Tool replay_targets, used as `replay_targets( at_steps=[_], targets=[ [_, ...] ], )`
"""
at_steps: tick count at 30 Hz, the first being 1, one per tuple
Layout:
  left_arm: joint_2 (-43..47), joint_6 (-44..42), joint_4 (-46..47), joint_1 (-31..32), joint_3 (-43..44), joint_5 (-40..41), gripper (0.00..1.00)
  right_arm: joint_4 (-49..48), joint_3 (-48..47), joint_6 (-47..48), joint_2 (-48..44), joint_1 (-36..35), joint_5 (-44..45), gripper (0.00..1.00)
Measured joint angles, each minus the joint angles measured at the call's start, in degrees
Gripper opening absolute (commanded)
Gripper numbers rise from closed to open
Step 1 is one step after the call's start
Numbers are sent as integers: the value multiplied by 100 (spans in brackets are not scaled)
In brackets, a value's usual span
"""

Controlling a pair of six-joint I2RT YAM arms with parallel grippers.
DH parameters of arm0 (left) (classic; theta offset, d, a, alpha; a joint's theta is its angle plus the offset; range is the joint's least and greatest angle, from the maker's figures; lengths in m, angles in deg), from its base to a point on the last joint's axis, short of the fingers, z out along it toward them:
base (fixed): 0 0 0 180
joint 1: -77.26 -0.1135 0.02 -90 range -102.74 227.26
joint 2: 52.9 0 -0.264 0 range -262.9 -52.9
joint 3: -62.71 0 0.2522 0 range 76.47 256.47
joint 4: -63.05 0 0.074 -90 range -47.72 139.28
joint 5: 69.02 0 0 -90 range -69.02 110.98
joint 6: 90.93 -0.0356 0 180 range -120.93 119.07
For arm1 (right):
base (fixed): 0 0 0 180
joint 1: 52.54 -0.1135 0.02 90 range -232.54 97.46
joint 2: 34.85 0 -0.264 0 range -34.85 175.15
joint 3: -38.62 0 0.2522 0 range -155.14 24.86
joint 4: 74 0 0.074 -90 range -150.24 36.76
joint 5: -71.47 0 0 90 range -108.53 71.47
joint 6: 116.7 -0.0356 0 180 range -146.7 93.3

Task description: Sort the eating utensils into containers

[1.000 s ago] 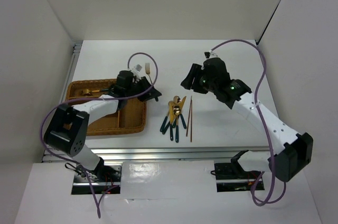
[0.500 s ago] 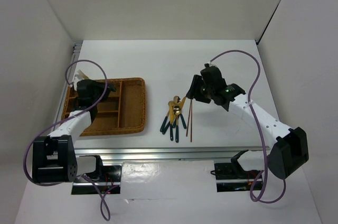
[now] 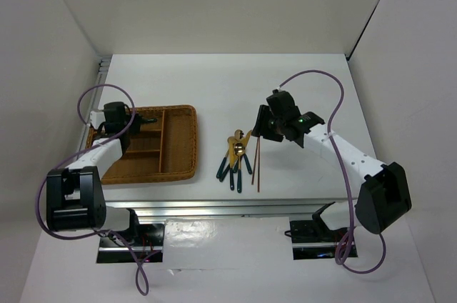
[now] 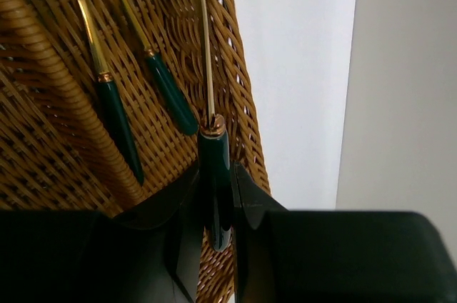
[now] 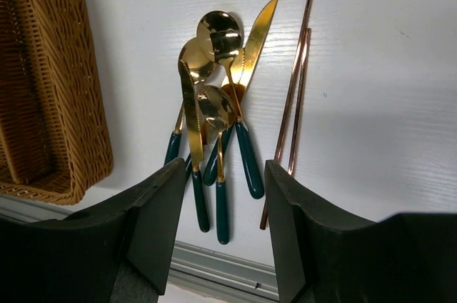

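Observation:
My left gripper [image 3: 118,123] is over the far left end of the wicker tray [image 3: 178,167]. In the left wrist view my left gripper [image 4: 216,181] is shut on the dark teal handle of a gold utensil [image 4: 213,147], whose thin stem runs up over the wicker; its head is out of view. Two more teal-handled utensils [image 4: 118,128] lie in the tray [image 4: 43,138] beside it. My right gripper [image 3: 260,126] is open just above and right of the utensil pile [image 3: 235,154]. The right wrist view shows that gripper [image 5: 223,228], with spoons and knives [image 5: 218,103] and two reddish-brown chopsticks [image 5: 296,88] between its fingers.
The tray's right edge [image 5: 43,103] lies left of the pile. The table's metal front rail [image 3: 235,206] runs just below the utensil handles. White walls enclose the table on the left, back and right; the left wall is close to the tray.
My left gripper swung from the tray's right side to its far left end, carrying the utensil. My right gripper came down and nearer to the pile.

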Motion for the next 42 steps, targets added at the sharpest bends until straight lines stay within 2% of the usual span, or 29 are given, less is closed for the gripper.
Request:
replay_targets(
  at_steps=[3,6,13,24,29,35,38,42],
  targets=[
    [-118,293,-153,-2,90,136,26,-4,2,0,63,0,0,56],
    [-214,509,-278,-4,118,181,31,-7,4,0,133,0,0,56],
    [-431,623,-498,-4,317,107,52,-35,37,-2,177,0,-2,56],
    [-63,400,-966,-4,533,-243,60,-94,236,26,507,0,-160,53],
    [573,-173,-933,-4,564,-883,61,-133,236,68,688,0,-275,53],
    [929,-1165,-345,131,566,-2275,64,-238,286,127,914,-28,-413,49],
    [938,-1858,-407,435,678,-2824,64,-289,299,175,1005,-76,-479,48],
    [933,-2780,-905,1034,1104,-3034,65,-343,299,192,1113,-302,-492,48]
  ],
)
